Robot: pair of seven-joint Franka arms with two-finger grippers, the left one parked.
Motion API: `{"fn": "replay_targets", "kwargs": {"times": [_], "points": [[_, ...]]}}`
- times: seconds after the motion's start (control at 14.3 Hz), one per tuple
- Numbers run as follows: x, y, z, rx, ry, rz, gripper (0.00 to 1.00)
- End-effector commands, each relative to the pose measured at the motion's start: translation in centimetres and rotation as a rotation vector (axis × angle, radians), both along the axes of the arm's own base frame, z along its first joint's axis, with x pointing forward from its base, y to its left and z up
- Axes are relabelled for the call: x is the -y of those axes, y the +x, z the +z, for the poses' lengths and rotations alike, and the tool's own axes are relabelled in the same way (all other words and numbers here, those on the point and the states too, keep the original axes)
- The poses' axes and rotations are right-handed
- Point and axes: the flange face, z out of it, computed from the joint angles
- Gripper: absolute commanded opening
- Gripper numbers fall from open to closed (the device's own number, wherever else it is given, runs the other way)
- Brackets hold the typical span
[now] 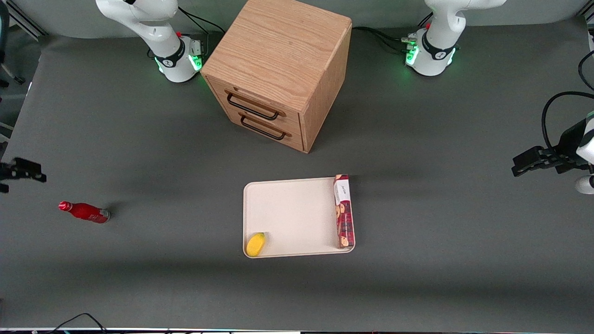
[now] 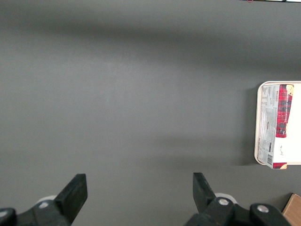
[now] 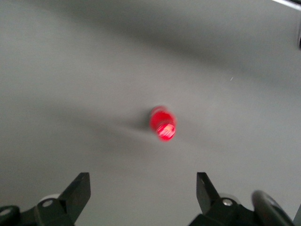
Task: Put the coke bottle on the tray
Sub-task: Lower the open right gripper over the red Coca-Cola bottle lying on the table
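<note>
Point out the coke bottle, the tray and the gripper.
coke bottle (image 1: pixel 85 212), front view, red body.
tray (image 1: pixel 297 215), front view, bare floor.
gripper (image 3: pixel 143 190), right wrist view, open, above the bottle, midway between fingertips.

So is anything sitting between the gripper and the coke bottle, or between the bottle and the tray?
Nothing visible. The open gripper hangs above the coke bottle with only bare table between them, and bare table also runs from the bottle to the tray. On the tray, a cookie box and a yellow item leave the middle free.
</note>
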Motion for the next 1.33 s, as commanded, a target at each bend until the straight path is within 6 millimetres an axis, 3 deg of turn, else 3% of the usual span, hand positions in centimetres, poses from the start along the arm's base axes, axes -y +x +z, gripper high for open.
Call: {"fn": "replay_targets", "kwargs": {"times": [0.0, 0.14, 0.42, 0.56, 0.77, 0.91, 1.26], "points": [[1.4, 2.7, -4.2, 0.022, 0.004, 0.049, 1.00], [1.8, 3.3, -8.5, 0.015, -0.007, 0.044, 1.00], [2.3, 1.5, -14.7, 0.015, -0.002, 0.013, 1.00], [2.2, 0.6, -15.6, 0.011, 0.044, -0.021, 1.00], [1.9, -0.3, -15.4, 0.004, 0.055, -0.034, 0.98], [1.9, -0.3, -15.4, 0.003, 0.054, -0.021, 0.80], [1.9, -0.4, -14.8, 0.006, 0.045, -0.011, 0.08]]}}
